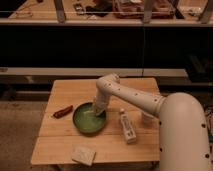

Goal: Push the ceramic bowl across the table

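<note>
Hand [95, 111] dipped inside ceramic bowl [89, 119] mid-bench [75, 90]; grip state impossible to tell. Could ride over the rim, or shove bowl into the bottle [127, 127] just right of hand.

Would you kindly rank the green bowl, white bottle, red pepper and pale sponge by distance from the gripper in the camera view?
1. Wide green glazed ceramic bowl: the gripper is inside it.
2. White bottle: lying to the picture's right.
3. Red chili pepper, picture-left, and the pale rectangular sponge, at the near edge: the pepper is nearer.
</note>
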Robot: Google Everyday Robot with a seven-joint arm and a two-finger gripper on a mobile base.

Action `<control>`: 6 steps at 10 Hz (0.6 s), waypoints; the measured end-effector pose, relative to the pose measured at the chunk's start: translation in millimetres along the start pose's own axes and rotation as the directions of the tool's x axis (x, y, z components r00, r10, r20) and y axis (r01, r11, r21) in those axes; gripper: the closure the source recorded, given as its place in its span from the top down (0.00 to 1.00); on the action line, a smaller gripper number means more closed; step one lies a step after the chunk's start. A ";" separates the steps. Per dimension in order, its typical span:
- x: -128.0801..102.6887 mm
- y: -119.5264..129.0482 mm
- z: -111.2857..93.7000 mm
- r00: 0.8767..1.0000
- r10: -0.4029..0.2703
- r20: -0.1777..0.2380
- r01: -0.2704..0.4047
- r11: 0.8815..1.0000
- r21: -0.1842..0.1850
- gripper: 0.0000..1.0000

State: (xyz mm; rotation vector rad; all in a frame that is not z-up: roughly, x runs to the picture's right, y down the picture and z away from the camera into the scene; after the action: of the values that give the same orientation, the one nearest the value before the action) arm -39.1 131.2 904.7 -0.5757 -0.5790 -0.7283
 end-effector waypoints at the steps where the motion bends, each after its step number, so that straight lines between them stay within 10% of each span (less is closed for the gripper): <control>1: 15.4 4.8 -7.6 1.000 0.011 -0.022 -0.011 1.000 -0.002 0.00; 6: 61.2 16.9 -34.7 0.997 0.020 -0.078 -0.022 0.999 -0.028 0.00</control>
State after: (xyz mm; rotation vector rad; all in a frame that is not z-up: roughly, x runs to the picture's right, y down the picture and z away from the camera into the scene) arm 20.5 91.7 916.2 -0.5767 -0.4908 -0.7365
